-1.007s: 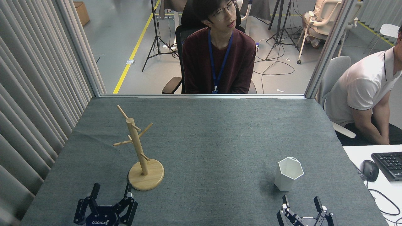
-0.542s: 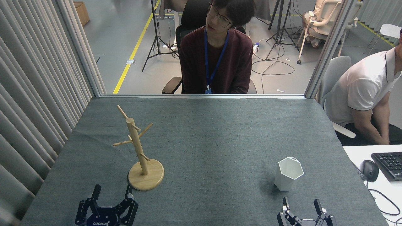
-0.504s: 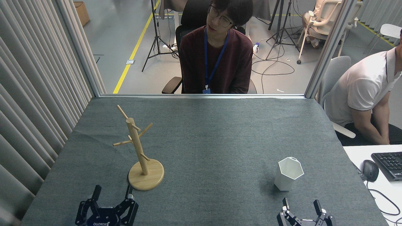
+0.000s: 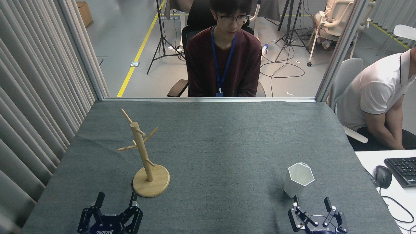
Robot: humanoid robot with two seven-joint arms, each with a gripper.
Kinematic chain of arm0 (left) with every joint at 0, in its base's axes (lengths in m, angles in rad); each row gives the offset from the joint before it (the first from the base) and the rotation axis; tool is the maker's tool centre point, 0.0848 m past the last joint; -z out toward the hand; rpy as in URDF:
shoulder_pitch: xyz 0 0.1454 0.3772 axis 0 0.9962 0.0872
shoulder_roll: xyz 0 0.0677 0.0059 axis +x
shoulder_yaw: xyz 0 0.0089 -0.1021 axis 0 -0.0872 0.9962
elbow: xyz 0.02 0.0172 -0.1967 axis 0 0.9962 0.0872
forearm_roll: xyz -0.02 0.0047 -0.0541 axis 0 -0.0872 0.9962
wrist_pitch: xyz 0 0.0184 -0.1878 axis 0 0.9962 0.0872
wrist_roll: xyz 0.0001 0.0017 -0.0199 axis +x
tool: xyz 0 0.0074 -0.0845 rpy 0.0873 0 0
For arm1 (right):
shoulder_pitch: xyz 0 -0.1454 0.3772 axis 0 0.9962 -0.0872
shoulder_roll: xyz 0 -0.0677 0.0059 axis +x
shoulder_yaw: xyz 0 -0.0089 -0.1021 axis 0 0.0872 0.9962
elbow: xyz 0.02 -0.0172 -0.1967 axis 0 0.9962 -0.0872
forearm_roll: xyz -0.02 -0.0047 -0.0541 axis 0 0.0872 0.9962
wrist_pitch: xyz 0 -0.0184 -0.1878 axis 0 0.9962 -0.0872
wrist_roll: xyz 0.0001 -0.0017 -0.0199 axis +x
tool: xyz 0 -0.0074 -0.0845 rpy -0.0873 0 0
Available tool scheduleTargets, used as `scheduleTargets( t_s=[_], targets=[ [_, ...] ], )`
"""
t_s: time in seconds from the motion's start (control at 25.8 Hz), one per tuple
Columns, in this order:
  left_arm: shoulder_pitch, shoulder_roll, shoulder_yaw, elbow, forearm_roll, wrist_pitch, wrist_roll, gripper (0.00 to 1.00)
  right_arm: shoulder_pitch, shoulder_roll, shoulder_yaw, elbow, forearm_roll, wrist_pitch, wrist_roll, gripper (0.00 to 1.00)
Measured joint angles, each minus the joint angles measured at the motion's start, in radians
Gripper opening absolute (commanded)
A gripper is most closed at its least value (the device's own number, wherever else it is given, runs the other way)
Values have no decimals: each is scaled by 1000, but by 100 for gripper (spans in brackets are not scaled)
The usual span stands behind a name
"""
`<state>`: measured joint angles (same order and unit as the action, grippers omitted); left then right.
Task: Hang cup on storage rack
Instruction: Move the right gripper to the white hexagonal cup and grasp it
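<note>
The white hexagonal cup (image 4: 299, 180) stands upright on the grey table at the right, mouth up. Just in front of it my right gripper (image 4: 312, 202) is open, its left fingertip close to the cup's base, nothing between the fingers. The wooden storage rack (image 4: 144, 156) stands at the left on its round base, pegs angled outward and bare. My left gripper (image 4: 116, 196) is open at the near left edge, its right fingertip close beside the rack's base.
A grey cloth-covered table (image 4: 214, 143) runs back to a metal frame. A person in a dark red top (image 4: 224, 61) sits behind it. A second person (image 4: 380, 97) sits at right by a white desk with keyboard (image 4: 403, 170) and mouse (image 4: 383, 176). Curtains (image 4: 35, 97) line the left.
My right gripper has lowered and moved forward, closer to the cup's base. The left gripper has stayed nearly still. The person behind the table has turned their head.
</note>
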<state>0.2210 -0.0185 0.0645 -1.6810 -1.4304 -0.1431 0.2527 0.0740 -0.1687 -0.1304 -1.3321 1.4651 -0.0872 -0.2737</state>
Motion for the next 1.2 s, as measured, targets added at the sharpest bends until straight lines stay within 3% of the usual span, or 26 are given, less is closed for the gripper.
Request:
scheduleTargets(
  t_s=[0.54, 1.2],
  targets=[
    [1, 4, 0, -5, -2, -3, 0, 100, -153, -38, 39, 164, 12, -6, 7, 99],
    [1, 6, 2, -6, -2, -3, 10, 100, -220, -56, 87, 235, 8, 4, 1, 99]
  ],
)
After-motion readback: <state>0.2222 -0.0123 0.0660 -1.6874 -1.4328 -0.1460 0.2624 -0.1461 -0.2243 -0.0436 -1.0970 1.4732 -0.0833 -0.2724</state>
